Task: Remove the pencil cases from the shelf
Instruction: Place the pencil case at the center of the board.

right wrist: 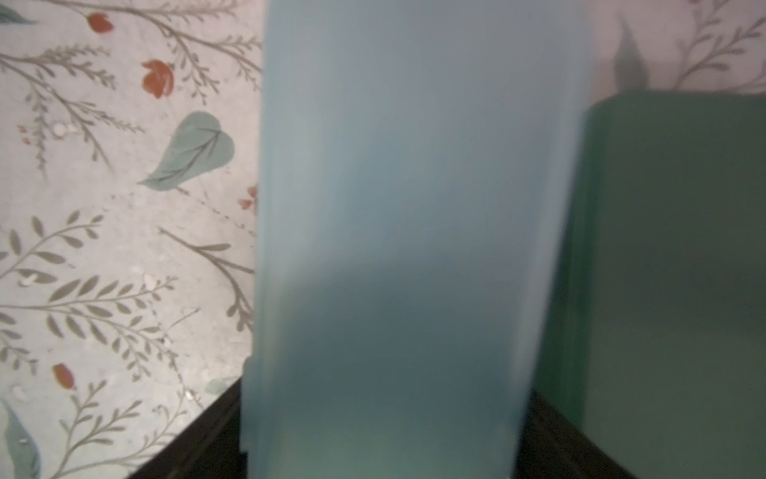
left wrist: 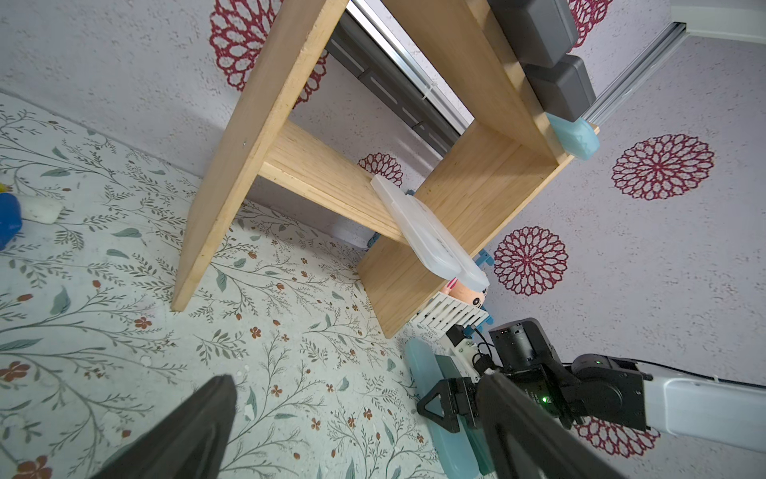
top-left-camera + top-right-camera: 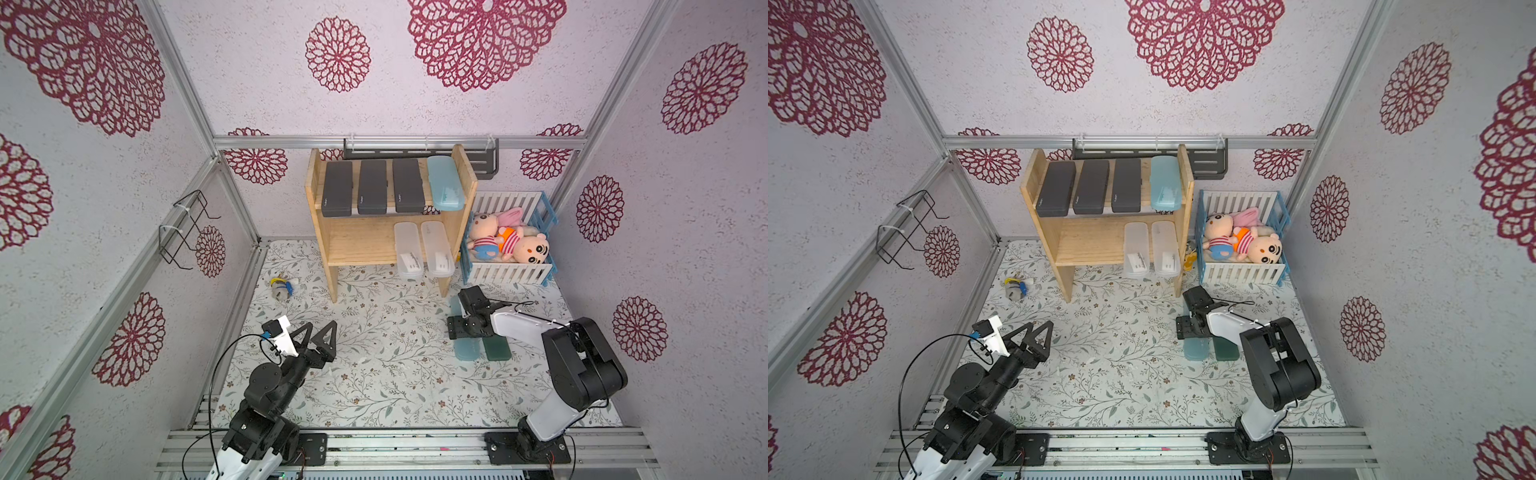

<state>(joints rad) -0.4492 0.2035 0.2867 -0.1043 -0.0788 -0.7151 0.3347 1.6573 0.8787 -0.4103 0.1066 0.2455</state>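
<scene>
**Q:** Which step is shown?
**A:** Set-down, it seems. Left gripper hovers spread and empty above the table. Right gripper straddles a light blue case lying on the table beside the dark green case. Whether it is clamped or released, I cannot tell.

**Q:** And next?
**A:** Probably lift clear, then reach for the shelf. Two frosted cases lie on the lower tier, and three grey cases and a blue case on the upper.

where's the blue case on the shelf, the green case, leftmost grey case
blue case on the shelf [image 3: 445,183], in a top view, lid centre
green case [image 3: 498,351], in a top view, near end
leftmost grey case [image 3: 337,189], in a top view, lid centre
</scene>
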